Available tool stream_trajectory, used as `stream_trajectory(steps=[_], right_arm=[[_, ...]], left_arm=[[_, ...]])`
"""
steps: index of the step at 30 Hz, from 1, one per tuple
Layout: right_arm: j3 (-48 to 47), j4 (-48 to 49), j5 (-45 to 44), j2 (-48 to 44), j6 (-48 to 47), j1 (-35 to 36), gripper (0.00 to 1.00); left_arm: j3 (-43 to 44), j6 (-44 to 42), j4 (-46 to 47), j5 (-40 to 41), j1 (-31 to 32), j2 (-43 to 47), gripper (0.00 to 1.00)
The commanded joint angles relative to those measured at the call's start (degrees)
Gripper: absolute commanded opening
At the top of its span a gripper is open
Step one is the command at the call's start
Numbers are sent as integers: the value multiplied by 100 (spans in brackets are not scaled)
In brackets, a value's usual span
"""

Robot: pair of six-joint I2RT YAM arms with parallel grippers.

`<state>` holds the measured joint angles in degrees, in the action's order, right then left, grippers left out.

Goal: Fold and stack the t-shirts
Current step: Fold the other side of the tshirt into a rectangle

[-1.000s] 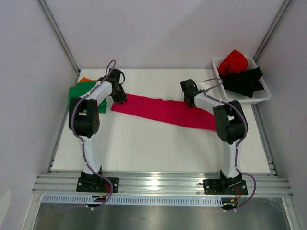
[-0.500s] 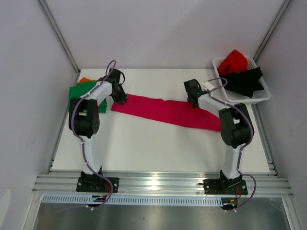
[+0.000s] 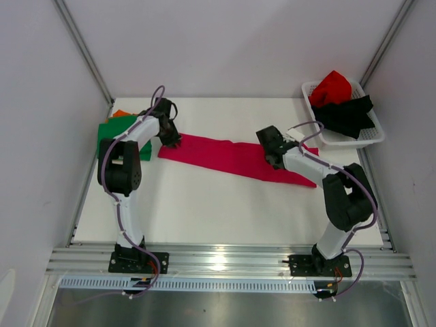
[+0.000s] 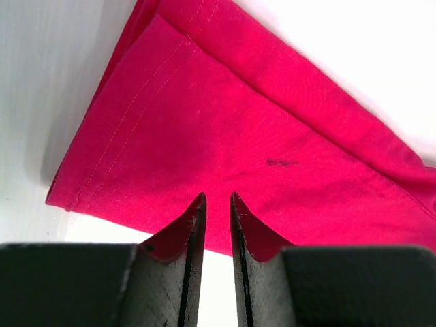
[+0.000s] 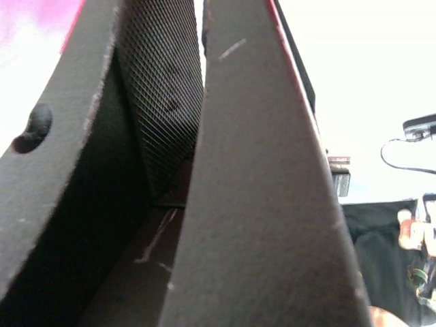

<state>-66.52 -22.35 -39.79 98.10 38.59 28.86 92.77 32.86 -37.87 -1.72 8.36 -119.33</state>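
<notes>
Magenta-pink t-shirt [image 3: 231, 157] lay on the white table [image 3: 204, 211] as a long folded band, running from left of centre, far side, towards the right and slightly nearer the arms. Overhead view: left gripper [image 3: 172, 142] sat on the band's left end, and right gripper [image 3: 274, 161] on the band near its right end. Green t-shirt [image 3: 109, 129] lay folded at the table's left edge, with an orange t-shirt [image 3: 120, 113] showing just behind it. Red t-shirt [image 3: 332, 87] and black t-shirt [image 3: 347, 114] were heaped in the white basket [image 3: 371, 138] at the far right corner. Left wrist view added what the overhead could not: stitched hem lines, a small dark mark on the cloth, and the fingers [image 4: 178, 238] almost together with a thin slit between, tips down on the cloth near its edge. Whether a fold was pinched could not be told. Right wrist view was nearly filled by its own fingers [image 5: 266, 177], a narrow wedge of light between them and a magenta blur at upper left; grip state could not be told there either.
</notes>
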Motion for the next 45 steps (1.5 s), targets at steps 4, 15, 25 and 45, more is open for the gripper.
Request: stream_trajectory(steps=[4,15,25,45], right_arm=[[52,20,-81,542,263,58,23],[-572,152,-134,1404,-79,-82,23],[-906,117,-195,1413,-255,-153,23],[-1346,29,-3,2019,-370,-653,22]], left_arm=[[13,-148,95,-66,34,164,23],[-5,-175,104,-66,34,173,23],[4,-175,130,-39,34,138,22],[-31,-210,157,-66,34,164,21]])
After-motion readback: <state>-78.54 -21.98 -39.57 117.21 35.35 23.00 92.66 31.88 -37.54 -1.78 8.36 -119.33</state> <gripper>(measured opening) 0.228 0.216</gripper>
